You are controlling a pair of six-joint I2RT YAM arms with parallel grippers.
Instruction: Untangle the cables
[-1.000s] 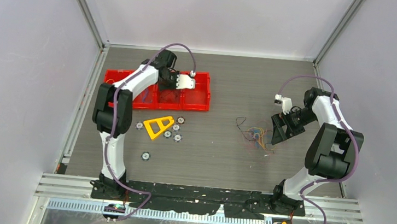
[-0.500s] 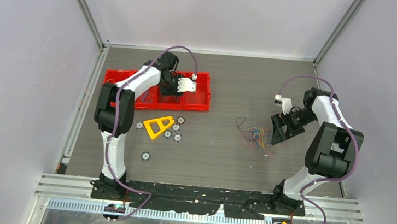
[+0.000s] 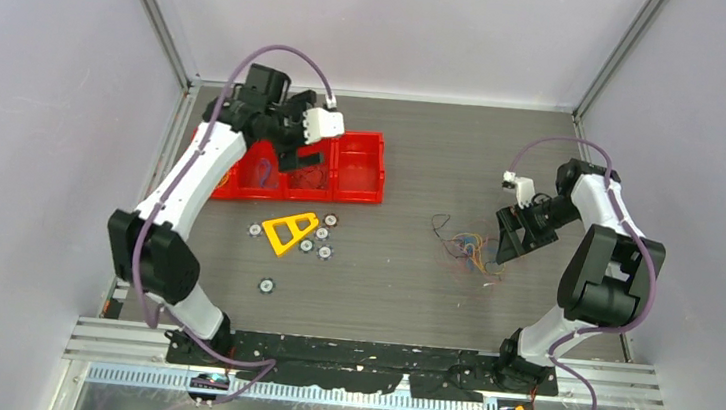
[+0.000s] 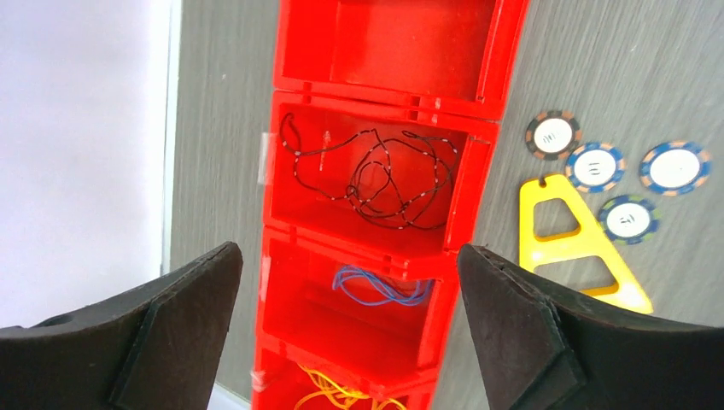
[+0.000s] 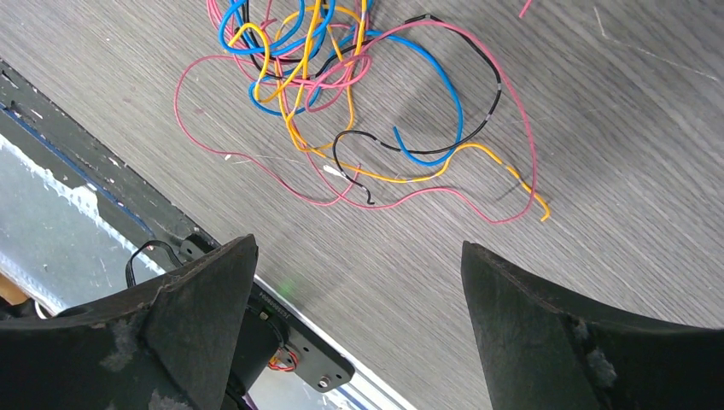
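On the far left of the tabletop (image 3: 401,294), the left fingers (image 4: 154,342) hang above the red compartment tray (image 4: 505,60), and they're spread wide, released, nothing between them. Looking straight down from the left wrist, the sorted cables sit one bunch to a compartment: a black bunch (image 4: 384,175) coiled loosely in the bin ahead of the fingertips, a small blue bunch (image 4: 380,286) in the next bin nearer the camera, and an orange-yellow bunch (image 4: 341,395) just peeking in at the bottom edge. Just beside the tray, out on the bare wood, there's a yellow triangular frame (image 4: 572,248) with blue-and-white poker chips (image 4: 593,166) clustered around its tip, and one lone chip (image 3: 266,283) lying apart, closer to the arm bases.

Across on the right side, the right fingers (image 5: 171,342) are parted wide too, gripping nothing. They sit low beside the multicoloured tangle (image 5: 341,77), which lies flat on the tabletop just ahead of the fingertips: blue, orange-yellow, pink and black strands looped through each other, with a long pink strand and an orange-yellow tail trailing out toward the right. From above, that tangle (image 3: 465,247) rests well apart from the red tray, just left of the right arm's fingers; whether they touch the outermost strands, I can't tell
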